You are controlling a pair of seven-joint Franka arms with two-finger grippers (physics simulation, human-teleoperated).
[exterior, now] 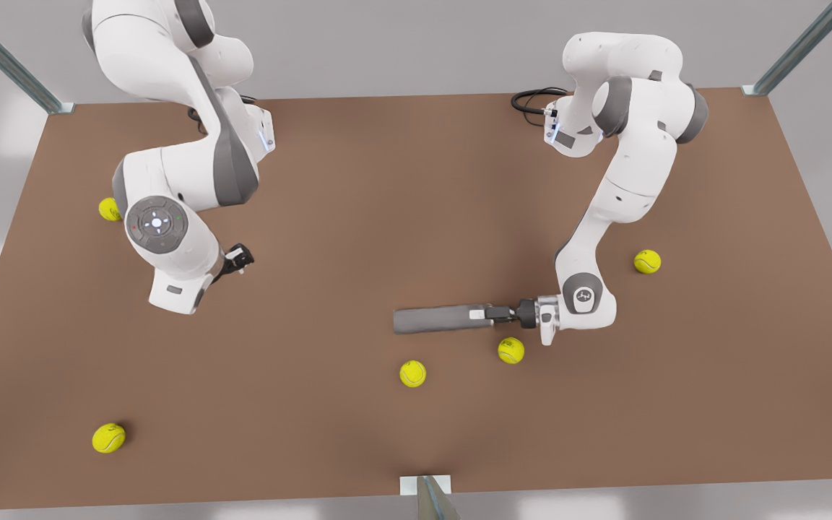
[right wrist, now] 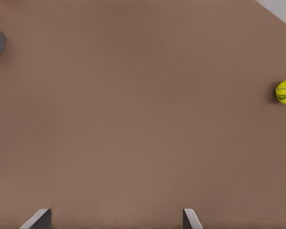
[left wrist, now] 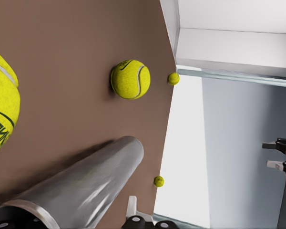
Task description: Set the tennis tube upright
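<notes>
I see two arms (exterior: 170, 166) with glossy white shells, rounded and bulbous at each link, joined by dark grey bands at the joints. On the arm at the front view's left, a round grey control disc (exterior: 157, 224) faces me, with small buttons, a lit centre, and tiny red and green dots. Its wrist flange is a white block with a small grey label. The arm at the front view's right (exterior: 625, 166) carries a grey cap with a white logo (exterior: 583, 295) near its wrist. A black cable (exterior: 531, 101) loops at its base, beside bluish indicator lights. Both grippers are black and dark grey.
</notes>
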